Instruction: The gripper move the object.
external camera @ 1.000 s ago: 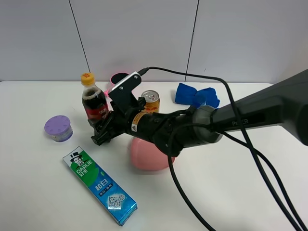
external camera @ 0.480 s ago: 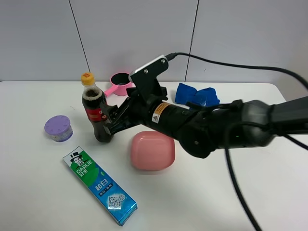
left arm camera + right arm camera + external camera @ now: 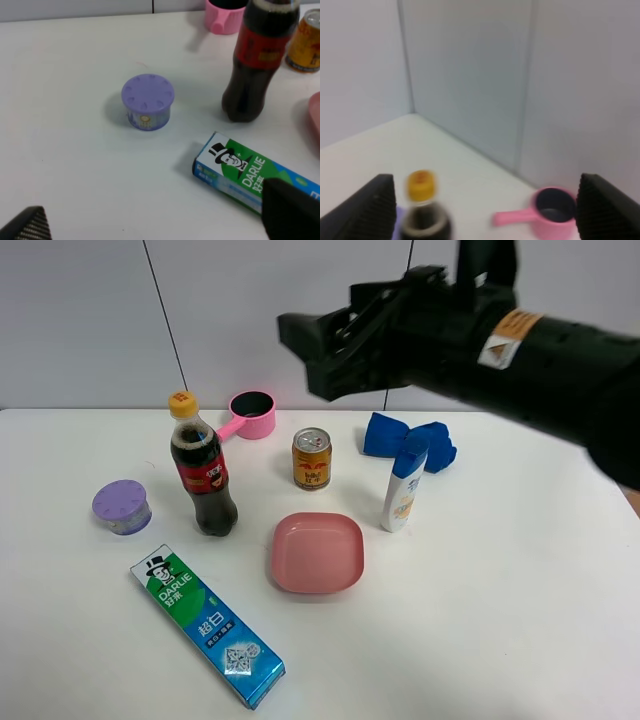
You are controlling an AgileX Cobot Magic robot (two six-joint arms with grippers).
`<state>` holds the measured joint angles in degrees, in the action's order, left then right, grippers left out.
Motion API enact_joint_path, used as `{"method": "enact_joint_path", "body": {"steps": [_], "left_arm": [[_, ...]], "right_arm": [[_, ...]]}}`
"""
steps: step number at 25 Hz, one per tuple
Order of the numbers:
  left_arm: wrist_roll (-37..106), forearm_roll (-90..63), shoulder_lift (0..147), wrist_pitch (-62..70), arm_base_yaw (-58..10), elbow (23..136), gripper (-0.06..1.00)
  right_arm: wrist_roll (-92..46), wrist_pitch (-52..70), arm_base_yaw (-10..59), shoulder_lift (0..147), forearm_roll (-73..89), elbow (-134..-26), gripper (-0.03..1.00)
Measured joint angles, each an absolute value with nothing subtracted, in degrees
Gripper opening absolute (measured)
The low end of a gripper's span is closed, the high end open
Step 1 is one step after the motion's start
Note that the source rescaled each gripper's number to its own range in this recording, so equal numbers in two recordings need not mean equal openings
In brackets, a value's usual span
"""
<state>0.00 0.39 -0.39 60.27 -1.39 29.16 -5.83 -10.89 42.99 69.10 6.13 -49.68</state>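
The cola bottle (image 3: 203, 476), with dark drink, red label and yellow cap, stands upright on the white table (image 3: 480, 620) at the left. My right gripper (image 3: 305, 358) hangs open and empty high above the table, up and to the right of the bottle. In the right wrist view its fingers (image 3: 370, 210) frame the bottle's cap (image 3: 421, 184) far below. The left gripper (image 3: 160, 220) is open and empty, high over the table in front of the bottle (image 3: 256, 60). It is out of the exterior view.
A purple round tub (image 3: 122, 506) sits left of the bottle, with a green-blue toothpaste box (image 3: 207, 628) in front. To the bottle's right are a pink plate (image 3: 317, 552), a gold-red can (image 3: 311, 458), a white-blue squeeze bottle (image 3: 404, 486), a blue cloth (image 3: 408, 440) and a pink ladle cup (image 3: 250, 414).
My right gripper has let go of the bottle and lifted up and away to the right. The bottle now stands alone, and the can and squeeze bottle are uncovered.
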Motion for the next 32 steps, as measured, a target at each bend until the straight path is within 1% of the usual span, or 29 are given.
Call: {"method": "enact_joint_path", "body": {"steps": [2, 4, 7, 11, 14, 17, 22, 28, 32], "left_arm": [[0.00, 0.39, -0.39, 60.27, -1.39, 29.16, 1.00], [0.00, 0.39, -0.39, 60.27, -1.39, 29.16, 1.00], [0.00, 0.39, -0.39, 60.27, -1.39, 29.16, 1.00], [0.00, 0.39, -0.39, 60.27, -1.39, 29.16, 1.00], [0.00, 0.39, -0.39, 60.27, -1.39, 29.16, 1.00], [0.00, 0.39, -0.39, 60.27, -1.39, 29.16, 1.00], [0.00, 0.39, -0.39, 60.27, -1.39, 29.16, 1.00], [0.00, 0.39, -0.39, 60.27, -1.39, 29.16, 1.00], [0.00, 0.39, -0.39, 60.27, -1.39, 29.16, 1.00]], "right_arm": [[-5.86, -6.05, 38.74, 64.61, 3.91, -49.68, 0.52], [-5.80, -1.23, 32.95, 60.53, 0.45, -49.68, 0.52], [-4.24, 7.44, 21.50, 53.99, -6.06, -49.68, 0.52], [0.00, 19.39, 8.03, 45.44, -12.42, -49.68, 0.52], [2.75, 26.97, 1.22, 39.19, -14.20, -49.68, 0.52], [6.78, 34.25, -1.02, 31.83, -14.58, -49.68, 0.52], [10.02, 44.50, -1.25, 18.91, -14.58, -49.68, 0.52], [7.45, 54.55, -1.25, 8.82, -13.54, -49.74, 0.52], [5.84, 58.35, -1.25, 4.83, -6.76, -48.74, 0.52]]}}
